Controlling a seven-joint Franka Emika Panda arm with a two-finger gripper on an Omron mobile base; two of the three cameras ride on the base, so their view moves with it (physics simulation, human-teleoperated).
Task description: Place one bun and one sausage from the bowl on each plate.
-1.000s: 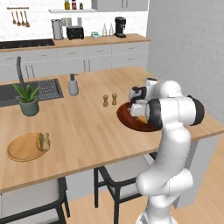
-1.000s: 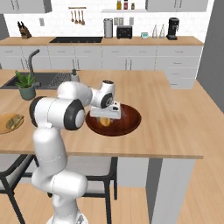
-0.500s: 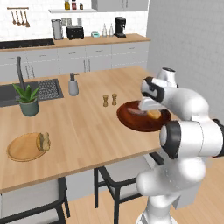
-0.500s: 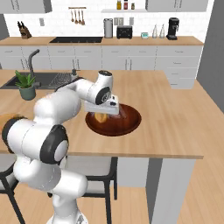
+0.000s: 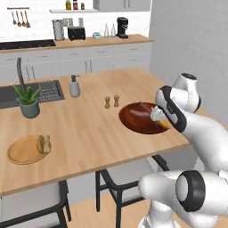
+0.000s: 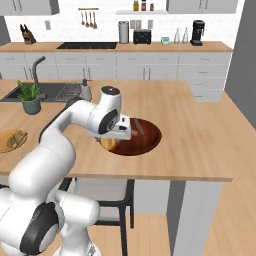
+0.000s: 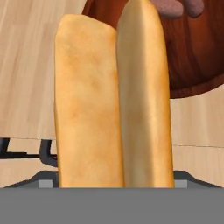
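Gripper [image 5: 159, 116] holds the bun [image 7: 111, 96] lengthwise between widely spread jaws, above the near rim of the bowl [image 5: 133, 121]. The hand view shows the bun's split top and, beyond it, a sausage [image 7: 168, 7] lying in the bowl. The left base view shows the plate [image 5: 22, 150] far left of the bowl, carrying another bun [image 5: 43, 144]. Shakers [image 5: 111, 101] stand just left of the bowl.

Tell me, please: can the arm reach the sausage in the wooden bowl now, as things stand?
Probably not at once. The sausage lies uncovered in the bowl, close to the gripper, but a bun sits between the fingers and would have to be set down first.
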